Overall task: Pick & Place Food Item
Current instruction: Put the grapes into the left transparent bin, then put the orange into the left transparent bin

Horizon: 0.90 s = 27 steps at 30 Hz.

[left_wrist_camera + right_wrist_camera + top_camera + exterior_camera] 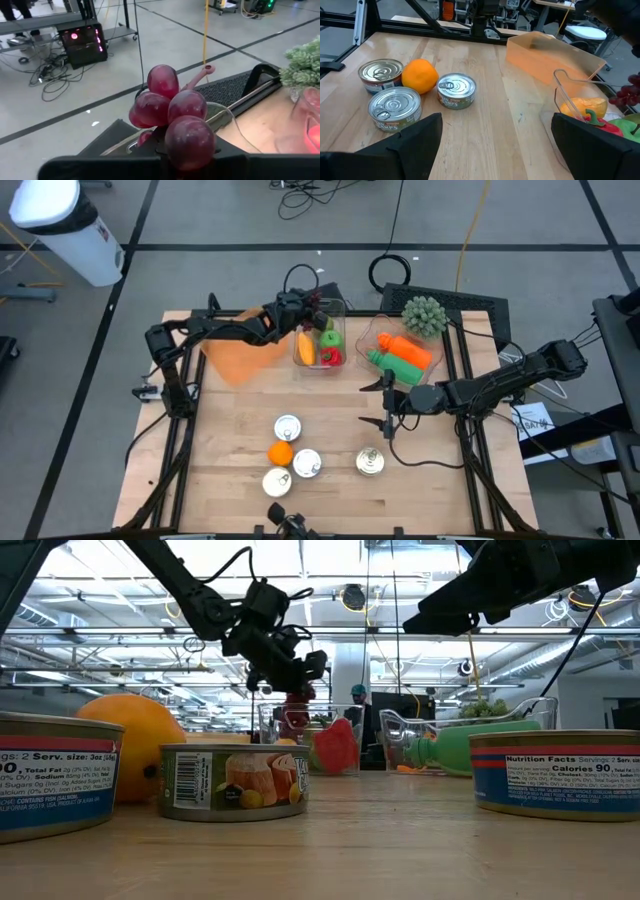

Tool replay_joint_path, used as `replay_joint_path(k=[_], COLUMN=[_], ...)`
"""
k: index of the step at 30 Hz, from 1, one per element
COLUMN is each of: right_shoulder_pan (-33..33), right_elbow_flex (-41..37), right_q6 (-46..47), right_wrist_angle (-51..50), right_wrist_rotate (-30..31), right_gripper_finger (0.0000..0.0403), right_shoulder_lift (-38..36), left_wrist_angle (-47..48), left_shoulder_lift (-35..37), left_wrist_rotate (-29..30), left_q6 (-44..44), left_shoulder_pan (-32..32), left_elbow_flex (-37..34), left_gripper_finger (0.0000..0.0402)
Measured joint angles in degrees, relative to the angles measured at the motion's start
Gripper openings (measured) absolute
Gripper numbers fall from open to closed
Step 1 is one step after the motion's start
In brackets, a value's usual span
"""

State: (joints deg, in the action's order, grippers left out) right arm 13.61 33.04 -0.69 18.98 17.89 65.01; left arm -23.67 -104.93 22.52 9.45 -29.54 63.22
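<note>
A bunch of dark red grapes (170,115) with a pink stem is in my left gripper (310,308), which is shut on it above the far end of a clear container (343,308). That container holds a yellow piece (305,346), a green one (331,338) and a red one (332,358). The grapes also show at the edge of the right wrist view (628,95). My right gripper (388,401) hangs open over the table's middle right and holds nothing. My left gripper holds the bunch by its near, lower grapes (189,145); the grapes themselves hide the fingertips. The fingers reach in from the table's left, slanting slightly down. The stem (200,77) points away from the gripper. The bunch hangs partly below the container's rim.
An orange bin (240,358) lies left of the container. A second clear container (405,356) holds green and orange items, with a green fuzzy plant (424,316) behind it. Several cans (287,426) and an orange (281,452) sit at the near middle.
</note>
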Motion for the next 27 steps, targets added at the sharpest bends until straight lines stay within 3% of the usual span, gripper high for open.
replay_joint_path(k=[14,21,27], right_shoulder_pan=[0.0,0.0,0.0], right_elbow_flex=[0.0,0.0,0.1], right_q6=[0.0,0.0,0.0], right_wrist_angle=[0.0,0.0,-0.3], right_wrist_rotate=[0.0,0.0,0.0], right_gripper_finger=[0.0357,0.0357,0.0357], right_shoulder_lift=[0.0,0.0,0.0], left_wrist_angle=[0.3,1.7,11.8], left_shoulder_lift=[0.0,1.1,10.8], left_wrist_rotate=[6.1,6.0,6.0], left_q6=[-0.8,-6.4,-14.1], left_shoulder_pan=[0.2,2.8,7.9], left_elbow_flex=[0.0,0.0,0.0], left_gripper_finger=[0.022,0.026,0.0268])
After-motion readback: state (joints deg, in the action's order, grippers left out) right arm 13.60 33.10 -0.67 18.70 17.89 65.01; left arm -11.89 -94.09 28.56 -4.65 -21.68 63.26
